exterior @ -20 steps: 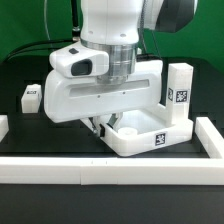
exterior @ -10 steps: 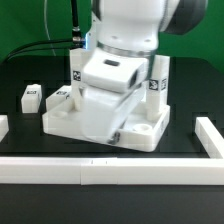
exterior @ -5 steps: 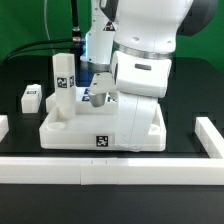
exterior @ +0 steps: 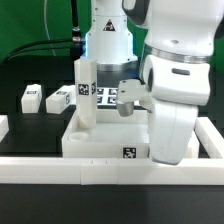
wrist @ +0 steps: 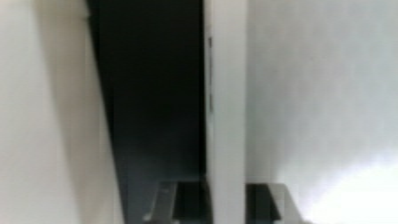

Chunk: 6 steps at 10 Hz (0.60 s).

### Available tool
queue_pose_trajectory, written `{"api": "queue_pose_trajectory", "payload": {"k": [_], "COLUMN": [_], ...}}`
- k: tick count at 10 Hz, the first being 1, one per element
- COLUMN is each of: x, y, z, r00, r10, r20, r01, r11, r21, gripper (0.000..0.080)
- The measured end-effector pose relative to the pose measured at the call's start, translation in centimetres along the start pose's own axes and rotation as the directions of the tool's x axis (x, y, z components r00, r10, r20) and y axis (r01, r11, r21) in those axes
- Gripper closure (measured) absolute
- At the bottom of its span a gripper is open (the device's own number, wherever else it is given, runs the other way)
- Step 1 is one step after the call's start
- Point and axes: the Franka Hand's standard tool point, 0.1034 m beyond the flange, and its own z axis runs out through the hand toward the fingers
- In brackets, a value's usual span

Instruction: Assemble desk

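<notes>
The tabletop (exterior: 95, 148) sits lower centre of the exterior frame, with one leg (exterior: 87, 95) upright at its far left corner. A loose leg (exterior: 60, 100) lies at middle left. The parts are judged light, rigid, smooth plastic (liable to slide if pushed). The thin raised rim is the sensible purchase. The end effector (wrist: 222, 205) is pressed together. The blurred wrist view suggests it pinches that rim between its dark fingertips (wrist: 178, 203).

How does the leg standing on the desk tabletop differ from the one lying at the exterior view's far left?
The standing leg is upright at a corner of the tabletop; the far-left leg lies flat on the black table, apart from the tabletop. Both are white, square and tagged.
</notes>
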Motion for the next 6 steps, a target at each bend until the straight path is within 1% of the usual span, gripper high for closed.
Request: {"api": "queue_pose_trajectory", "payload": {"k": [1,2,4,6], "x": [0.4,0.8,1.4,1.5], "y": [0.3,0.6,0.8,0.7], "z": [-0.2,-0.6,-0.9,-0.6], "r00": [1.0,1.0,1.0,1.0], "r10": [-0.002,-0.007,0.007,0.02], "r20": [0.008,0.016,0.021,0.024], "r01": [0.002,0.008,-0.007,-0.019], "r11": [1.0,1.0,1.0,1.0], "r21": [0.002,-0.01,-0.02,-0.016], "gripper": [0.0739,0.0739,0.0739,0.0739]}}
